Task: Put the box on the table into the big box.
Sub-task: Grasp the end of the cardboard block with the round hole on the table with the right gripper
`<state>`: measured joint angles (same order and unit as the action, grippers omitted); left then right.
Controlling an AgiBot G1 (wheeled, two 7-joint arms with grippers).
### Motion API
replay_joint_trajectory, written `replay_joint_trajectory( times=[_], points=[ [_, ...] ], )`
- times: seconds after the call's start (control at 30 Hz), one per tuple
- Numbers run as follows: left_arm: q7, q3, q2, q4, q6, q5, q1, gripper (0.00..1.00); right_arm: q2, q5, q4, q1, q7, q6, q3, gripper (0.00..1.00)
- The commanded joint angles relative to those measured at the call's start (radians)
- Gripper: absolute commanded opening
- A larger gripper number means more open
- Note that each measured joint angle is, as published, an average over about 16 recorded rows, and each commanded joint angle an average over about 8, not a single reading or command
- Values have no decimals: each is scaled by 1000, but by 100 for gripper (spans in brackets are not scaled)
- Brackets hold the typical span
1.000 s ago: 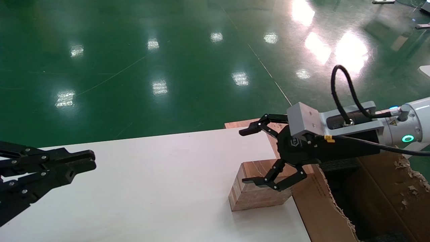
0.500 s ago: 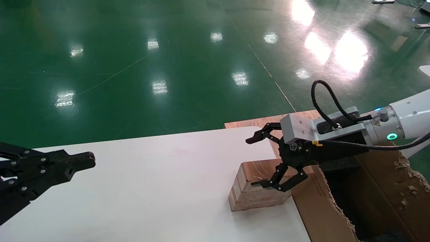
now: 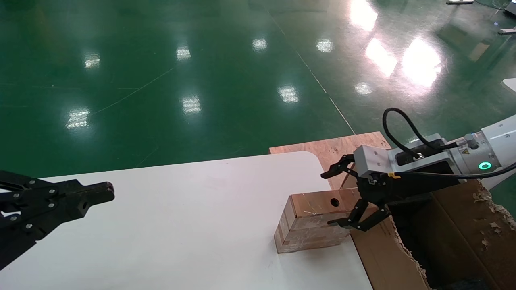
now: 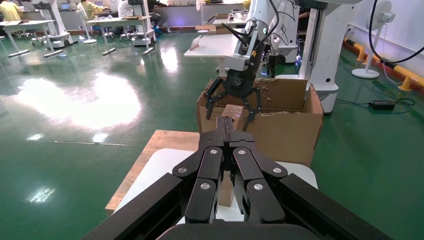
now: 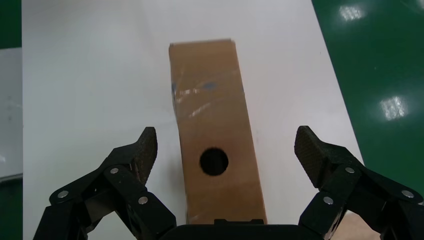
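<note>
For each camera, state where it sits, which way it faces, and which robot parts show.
Head: high on the body, facing down at the white tabletop; left gripper parked, right gripper open.
Left wrist: behind its shut fingers, facing the big brown corrugated carton.
Right wrist: above the small reddish-brown taped cardboard box, between open fingers.
All three show the small box.
</note>
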<state>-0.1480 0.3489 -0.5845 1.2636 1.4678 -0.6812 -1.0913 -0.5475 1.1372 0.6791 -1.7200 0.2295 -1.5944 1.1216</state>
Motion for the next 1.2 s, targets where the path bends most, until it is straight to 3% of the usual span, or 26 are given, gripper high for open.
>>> replay_joint_trajectory(
  times=[0.03, 0.57, 0.97, 1.0, 1.17, 1.2],
  points=[
    [0, 0, 0, 0, 0, 0, 0, 0, 0, -4, -15, -12, 9, -1, 26, 100],
    [0, 0, 0, 0, 0, 0, 0, 0, -29, -28, -70, -113, 97, 0, 227, 100],
    [0, 0, 0, 0, 0, 0, 0, 0, -61, -76, -117, -155, 143, 3, 305, 100],
    [0, 0, 0, 0, 0, 0, 0, 5, -62, -78, -119, -156, 144, 3, 307, 100],
    [0, 0, 0, 0, 0, 0, 0, 68, -61, -77, -116, -155, 142, 3, 303, 99],
    [0, 0, 0, 0, 0, 0, 0, 80, -61, -76, -115, -154, 142, 3, 302, 92]
  ],
)
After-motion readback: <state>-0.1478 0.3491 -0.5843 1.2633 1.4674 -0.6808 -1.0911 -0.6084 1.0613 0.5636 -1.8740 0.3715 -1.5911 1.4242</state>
